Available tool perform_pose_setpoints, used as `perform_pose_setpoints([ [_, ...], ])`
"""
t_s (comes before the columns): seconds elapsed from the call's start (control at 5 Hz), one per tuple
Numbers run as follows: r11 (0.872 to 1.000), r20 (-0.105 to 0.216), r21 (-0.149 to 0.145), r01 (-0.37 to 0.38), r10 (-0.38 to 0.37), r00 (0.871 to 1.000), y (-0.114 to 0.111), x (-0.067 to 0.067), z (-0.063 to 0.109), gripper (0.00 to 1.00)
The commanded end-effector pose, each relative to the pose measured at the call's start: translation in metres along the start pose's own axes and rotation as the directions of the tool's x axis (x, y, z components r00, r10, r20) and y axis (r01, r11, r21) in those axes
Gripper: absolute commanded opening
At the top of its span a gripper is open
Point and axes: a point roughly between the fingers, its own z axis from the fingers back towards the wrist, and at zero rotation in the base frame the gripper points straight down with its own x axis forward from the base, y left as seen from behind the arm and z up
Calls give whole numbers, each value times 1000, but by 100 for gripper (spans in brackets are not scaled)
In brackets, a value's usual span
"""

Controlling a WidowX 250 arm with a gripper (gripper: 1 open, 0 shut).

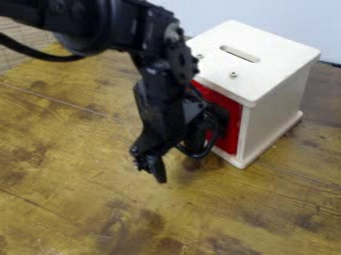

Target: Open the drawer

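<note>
Worn, matt wooden table (80, 209) (grain showing); smooth red drawer (221, 120) front in matt white box (273, 90).

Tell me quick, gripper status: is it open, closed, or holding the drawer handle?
Gripper: cannot be told; the fingers point down beside the drawer's black handle, with no clear grip visible.

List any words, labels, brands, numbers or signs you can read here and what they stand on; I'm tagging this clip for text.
None: no readable text shows anywhere.
White box: plain, only a slot in its top.
Drawer: plain red front, no label.
Gripper and arm: black, blurred, no marking legible.
Wooden table: only grain and stains.
</note>
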Motion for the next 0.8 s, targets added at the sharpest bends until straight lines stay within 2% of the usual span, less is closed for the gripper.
perform_pose_setpoints([
  [0.0, 999, 8, -39, -22, 22, 1000, -7, 0, 6, 100],
  [0.2, 999, 10, -35, 2, -1, 1000, -1, 4, 8, 0],
  [0.6, 998, 32, -25, -55, 55, 998, 14, 23, 22, 0],
])
